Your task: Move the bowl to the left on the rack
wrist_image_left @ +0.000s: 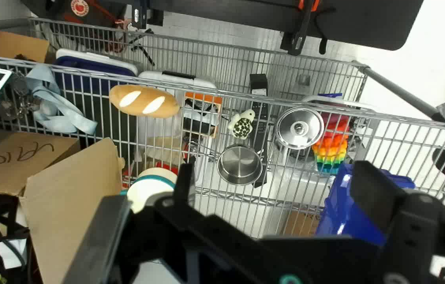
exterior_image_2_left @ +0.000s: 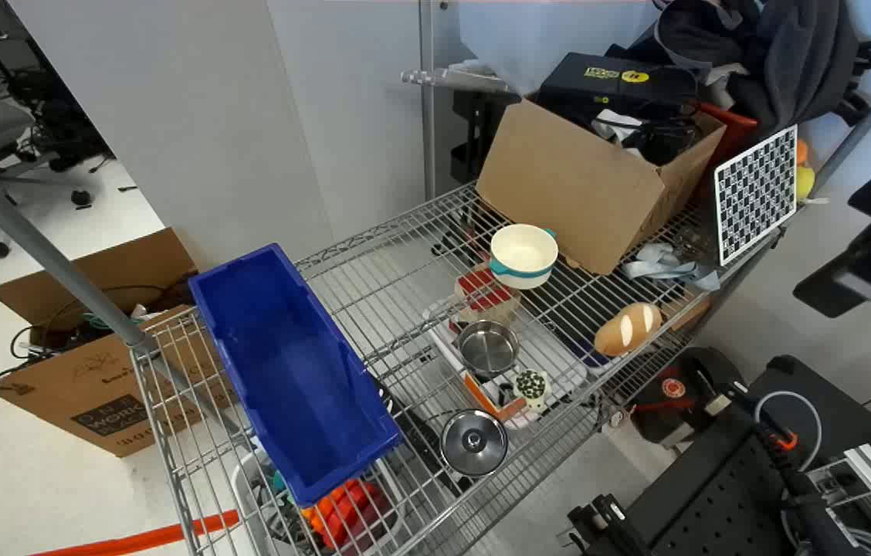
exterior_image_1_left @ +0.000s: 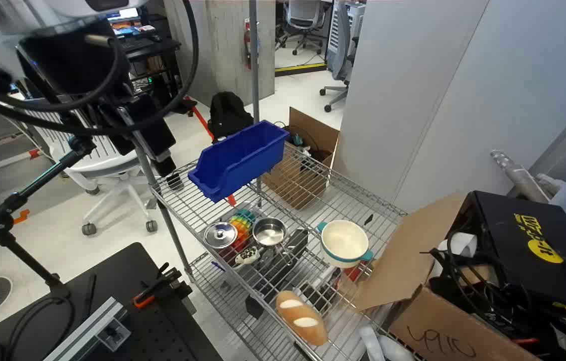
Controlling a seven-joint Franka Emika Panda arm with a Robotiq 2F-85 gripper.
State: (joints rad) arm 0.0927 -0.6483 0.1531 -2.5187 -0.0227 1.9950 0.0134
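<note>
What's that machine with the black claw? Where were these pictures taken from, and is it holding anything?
That machine is a robot arm, and the claw is its gripper, like a hand. Two pictures come from cameras standing away from the robot, looking from different places. The third comes from a camera on its wrist, so its black fingers look very close.

On the wire rack you can see a blue bin, a cream bowl with teal handles, a metal pot, a lid, a toy turtle and a brown loaf.

The fingers are spread apart, and nothing is held. Its job is moving the bowl left.
</note>
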